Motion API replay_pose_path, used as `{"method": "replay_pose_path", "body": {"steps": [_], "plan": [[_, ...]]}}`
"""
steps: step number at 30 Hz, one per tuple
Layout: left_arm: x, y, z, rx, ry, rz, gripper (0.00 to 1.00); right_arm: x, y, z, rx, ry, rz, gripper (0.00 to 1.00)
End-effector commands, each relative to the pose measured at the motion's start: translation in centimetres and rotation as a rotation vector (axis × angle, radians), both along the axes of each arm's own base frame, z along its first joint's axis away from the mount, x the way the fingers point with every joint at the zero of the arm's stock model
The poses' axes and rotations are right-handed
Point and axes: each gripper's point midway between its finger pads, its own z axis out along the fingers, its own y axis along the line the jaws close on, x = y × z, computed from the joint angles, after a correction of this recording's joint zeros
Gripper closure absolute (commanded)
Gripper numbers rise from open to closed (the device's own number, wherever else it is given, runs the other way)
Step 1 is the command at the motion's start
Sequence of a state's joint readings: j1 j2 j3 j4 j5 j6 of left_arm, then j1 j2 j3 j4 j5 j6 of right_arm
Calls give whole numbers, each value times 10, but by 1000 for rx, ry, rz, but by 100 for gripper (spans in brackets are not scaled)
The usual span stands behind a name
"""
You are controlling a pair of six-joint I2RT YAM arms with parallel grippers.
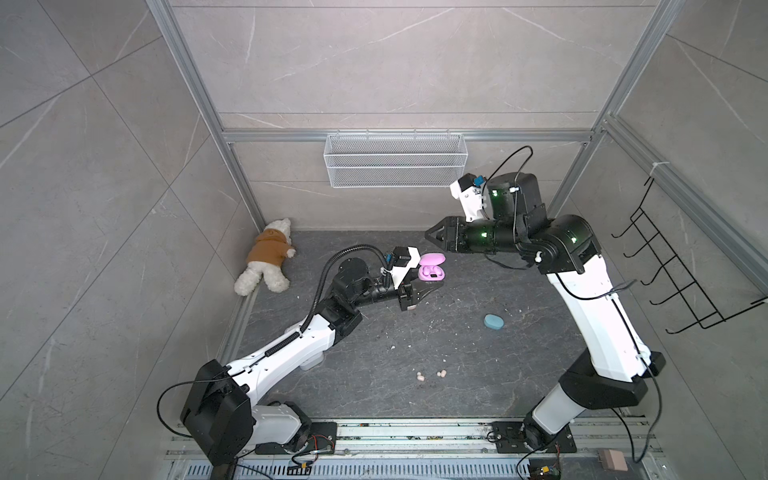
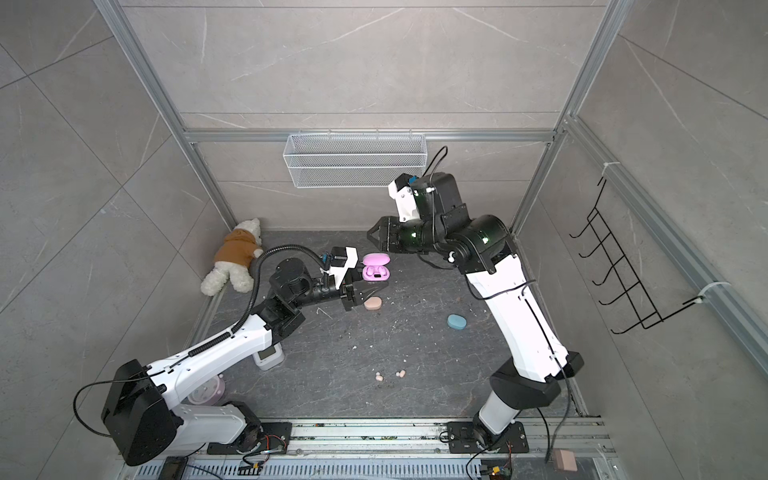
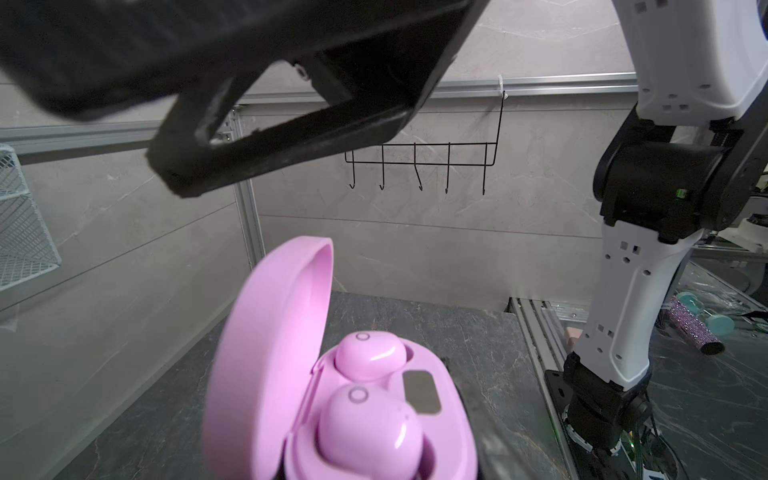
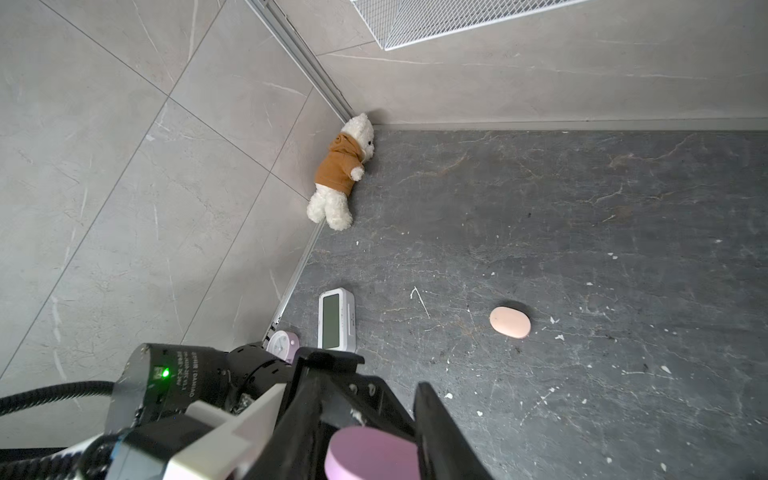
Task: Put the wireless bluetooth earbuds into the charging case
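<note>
My left gripper is shut on the lilac-pink charging case, holding it off the floor with its lid open. The left wrist view shows two pink earbuds seated in the case. My right gripper hangs just above and behind the case, pointing left. Its black finger looms over the lid, and its jaws are partly open. Two peach earbuds lie loose on the dark floor near the front.
A closed peach case lies under the left gripper and a closed blue case at mid right. A teddy bear sits in the back-left corner. Two clocks stand by the left wall. A wire basket and hook rack hang on the walls.
</note>
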State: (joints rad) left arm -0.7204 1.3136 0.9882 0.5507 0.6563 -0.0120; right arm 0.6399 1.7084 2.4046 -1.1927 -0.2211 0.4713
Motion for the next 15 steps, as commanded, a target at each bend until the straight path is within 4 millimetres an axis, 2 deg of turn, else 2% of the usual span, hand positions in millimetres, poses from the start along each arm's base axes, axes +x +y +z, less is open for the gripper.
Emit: {"method": "replay_pose_path", "body": {"steps": [1,9,15], "plan": [[-11,6,19,-32,-78,-10,98,-18,-12,-18,-119,62,53,60],[-9,7,17,-30,-79,0,98,-33,-14,-33,-158,128,106,61],[-8,6,17,-30,-82,5,99,-41,-16,-35,-158,139,115,61]]}}
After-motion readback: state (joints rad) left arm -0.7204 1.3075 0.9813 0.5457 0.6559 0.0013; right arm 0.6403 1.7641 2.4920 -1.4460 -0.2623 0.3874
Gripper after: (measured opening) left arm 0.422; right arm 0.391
